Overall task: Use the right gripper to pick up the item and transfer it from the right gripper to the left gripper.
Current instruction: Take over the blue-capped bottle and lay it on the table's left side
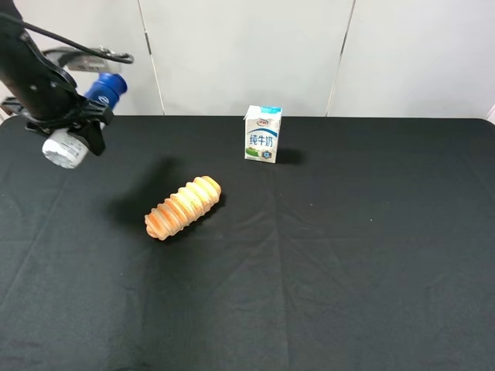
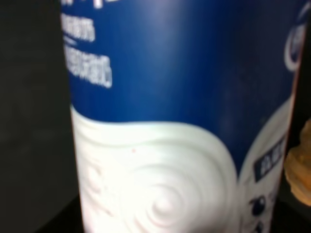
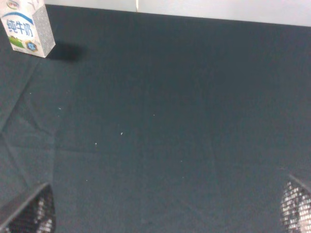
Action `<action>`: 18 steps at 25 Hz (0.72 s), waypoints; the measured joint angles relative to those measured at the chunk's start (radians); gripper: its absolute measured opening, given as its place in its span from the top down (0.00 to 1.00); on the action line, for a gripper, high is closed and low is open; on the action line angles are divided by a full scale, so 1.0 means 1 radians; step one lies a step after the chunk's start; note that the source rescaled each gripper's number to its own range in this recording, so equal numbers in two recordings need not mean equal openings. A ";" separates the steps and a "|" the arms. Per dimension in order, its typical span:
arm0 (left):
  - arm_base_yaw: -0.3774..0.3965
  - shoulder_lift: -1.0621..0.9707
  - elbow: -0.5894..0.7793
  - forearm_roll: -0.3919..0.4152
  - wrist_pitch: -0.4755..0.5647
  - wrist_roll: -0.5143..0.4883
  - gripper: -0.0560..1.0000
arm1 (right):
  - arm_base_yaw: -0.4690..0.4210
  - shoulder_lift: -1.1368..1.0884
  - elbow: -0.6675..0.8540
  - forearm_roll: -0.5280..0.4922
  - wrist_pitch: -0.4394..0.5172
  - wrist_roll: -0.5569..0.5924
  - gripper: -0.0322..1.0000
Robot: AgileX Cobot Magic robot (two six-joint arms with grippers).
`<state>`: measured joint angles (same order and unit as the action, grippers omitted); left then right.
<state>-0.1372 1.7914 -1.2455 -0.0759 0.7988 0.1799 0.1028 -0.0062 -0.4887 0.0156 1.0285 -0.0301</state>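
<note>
The left gripper (image 1: 71,124) is clamped around the item (image 1: 83,122), holding it tilted in the air, well apart from the bread roll (image 1: 182,207). The right gripper's fingers (image 3: 31,213) are spread with nothing between them. I judge the handover done; next, only steady holding.

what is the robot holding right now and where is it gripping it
The left gripper is shut on the bottle around its middle, lifted off the table. The right gripper is open, empty.

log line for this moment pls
left gripper: shut on bottle, raised | right gripper: open, empty | handover: done
</note>
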 joint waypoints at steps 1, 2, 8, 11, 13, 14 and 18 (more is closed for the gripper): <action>0.000 0.010 0.000 -0.008 -0.002 0.006 0.88 | 0.000 0.000 0.000 0.000 0.000 0.000 0.00; 0.000 0.020 0.000 -0.011 -0.002 0.007 0.88 | 0.000 0.000 0.000 0.000 0.000 0.000 0.00; 0.000 0.058 0.024 -0.013 -0.030 0.013 0.88 | 0.000 0.000 0.000 0.000 0.000 0.000 0.00; 0.000 0.065 0.061 -0.013 -0.050 0.013 0.88 | 0.000 0.000 0.000 0.000 0.000 0.000 0.00; 0.000 0.066 0.091 -0.013 -0.065 0.013 0.88 | 0.000 0.000 0.000 0.000 0.000 0.000 0.00; 0.000 0.066 0.104 -0.013 -0.076 0.013 0.88 | 0.000 0.000 0.000 0.000 0.000 0.000 0.00; 0.000 0.066 0.150 -0.013 -0.105 0.013 0.88 | 0.000 0.000 0.000 0.000 0.000 0.000 0.00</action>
<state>-0.1372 1.8573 -1.0950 -0.0889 0.6935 0.1931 0.1028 -0.0062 -0.4887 0.0156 1.0285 -0.0301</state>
